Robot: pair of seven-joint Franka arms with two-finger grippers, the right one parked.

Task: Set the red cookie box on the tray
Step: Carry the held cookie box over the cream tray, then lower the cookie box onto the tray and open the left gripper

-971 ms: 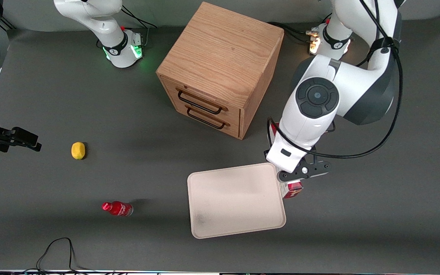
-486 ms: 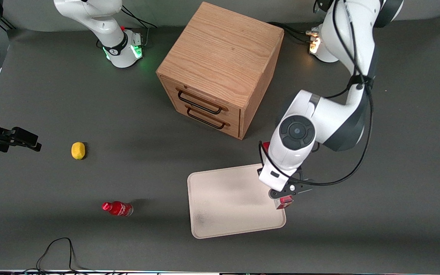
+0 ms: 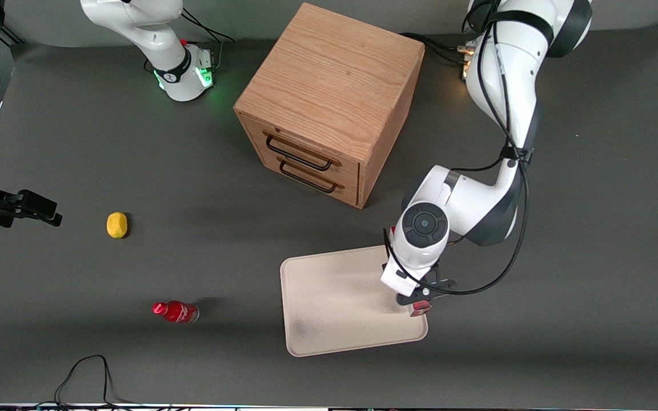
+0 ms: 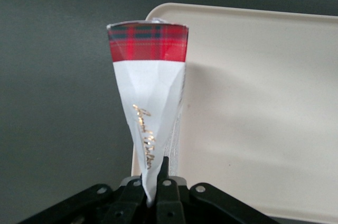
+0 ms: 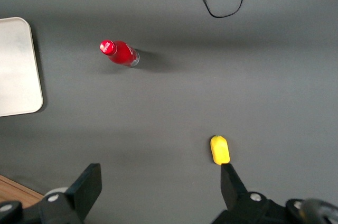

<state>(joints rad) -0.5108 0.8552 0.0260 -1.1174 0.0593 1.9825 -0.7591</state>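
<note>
My left gripper (image 3: 418, 301) hangs over the cream-beige tray (image 3: 334, 297), at the tray's edge toward the working arm's end. It is shut on the red cookie box (image 3: 421, 309), of which only a small red end shows below the wrist. In the left wrist view the gripper (image 4: 155, 179) pinches the box (image 4: 149, 89) by its white wedge side. The tartan-red end of the box points away from the fingers. The box runs along the rim of the tray (image 4: 259, 102) near a rounded corner and casts a shadow on it. Whether the box touches the tray I cannot tell.
A wooden drawer cabinet (image 3: 329, 103) stands farther from the front camera than the tray. A small red bottle (image 3: 176, 311) and a yellow lemon-like object (image 3: 116, 225) lie toward the parked arm's end. A black cable (image 3: 86, 371) loops at the table's near edge.
The left arm has carried the box nearer to the front camera and in over the tray's edge, with the wrist lower than before. The tray, bottle and yellow object have not moved.
</note>
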